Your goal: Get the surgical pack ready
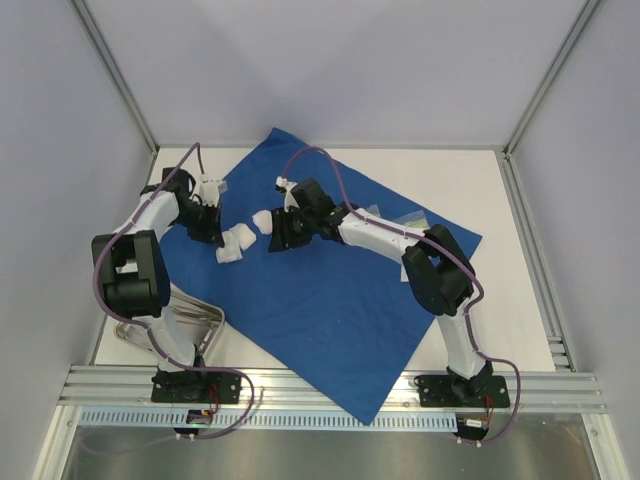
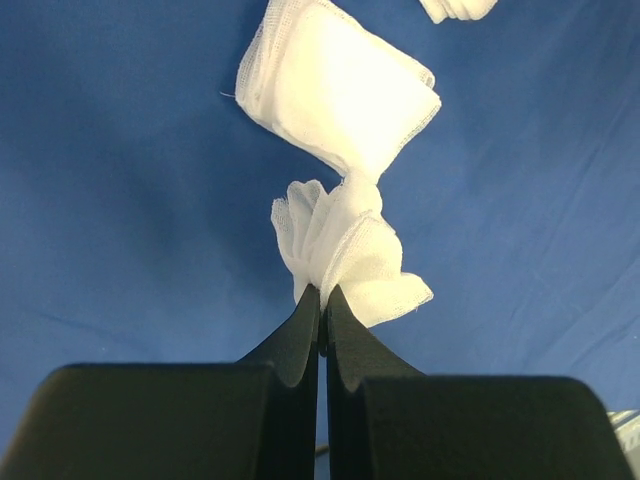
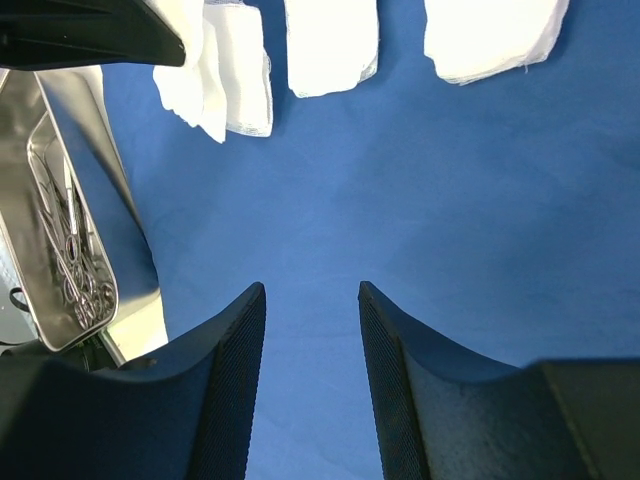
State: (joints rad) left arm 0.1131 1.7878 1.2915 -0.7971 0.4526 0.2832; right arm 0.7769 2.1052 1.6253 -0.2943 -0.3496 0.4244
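Top view first: the drape is spread flat and skewed across the white table, with one corner hanging over the near edge. The left gripper is over the drape's left part with a white gauze at its tip. The right gripper faces it, just beside a second wad. From up here I can't tell how far either one is open. A steel tray sits off the drape's left edge, partly under the left arm.

Left wrist view: the smooth black fingers are pressed right together, clamped on one corner of the gauze. It's open-weave stuff, scrunched up at the pinch and rolled into a looser fold further out. The drape under it is matte with a few soft creases. The edge of another pad just peeks in at the top.

Right wrist view: the fingers stand well apart (ribbed inner faces) with nothing between them, just blue fabric below. Three white pads line the top edge, and the leftmost one is right by the other arm's black finger. At the left, the shiny tray holds thin metal instruments, too tangled to tell apart.
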